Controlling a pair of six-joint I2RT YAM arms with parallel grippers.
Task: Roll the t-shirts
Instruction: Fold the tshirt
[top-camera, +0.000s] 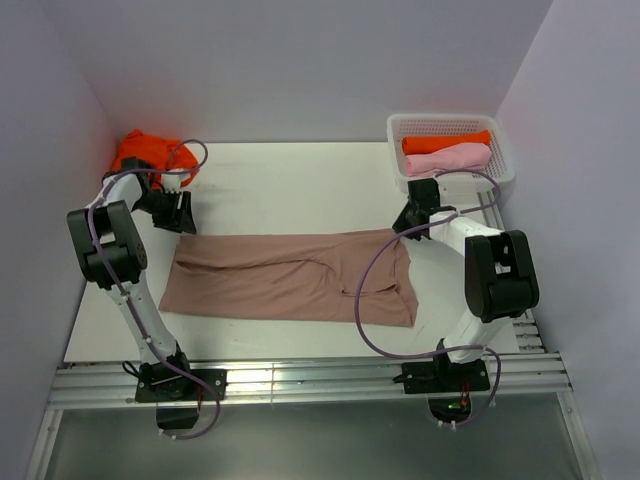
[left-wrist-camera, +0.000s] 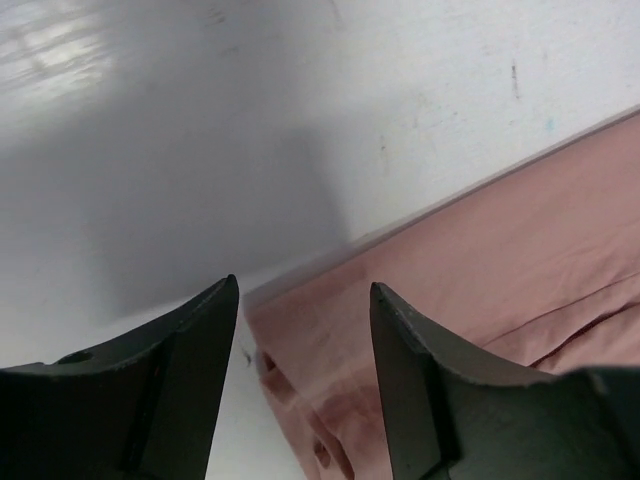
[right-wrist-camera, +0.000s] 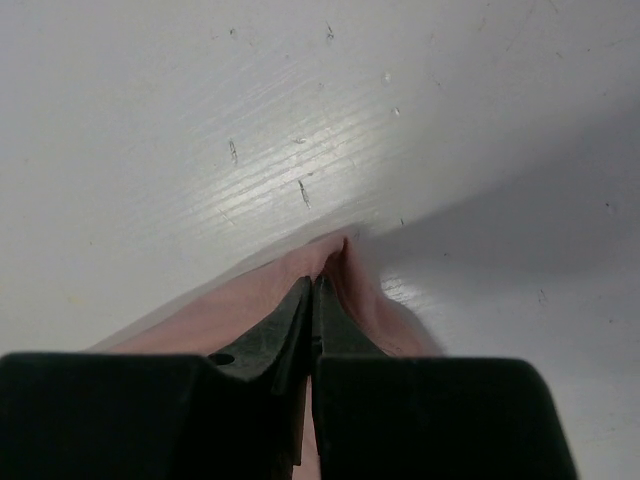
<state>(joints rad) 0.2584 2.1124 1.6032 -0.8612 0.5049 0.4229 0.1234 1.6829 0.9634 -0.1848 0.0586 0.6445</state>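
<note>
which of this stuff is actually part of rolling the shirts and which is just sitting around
Part of the job: brown t-shirt spread flat, far right corner pinched by the right gripper; orange t-shirt heap, far left; rolled orange t-shirt and rolled pink t-shirt, already done.
Just lying about: white basket holding the two rolls; table underneath.

Robotics lab test cell. Evidence: bare white tabletop (top-camera: 300, 190) boxed by plain pale walls (top-camera: 300, 70); black-and-white left arm (top-camera: 112, 245) and right arm (top-camera: 497, 275) bolted to slotted aluminium rail (top-camera: 320, 378); loose purple cabling (top-camera: 356, 305).
</note>
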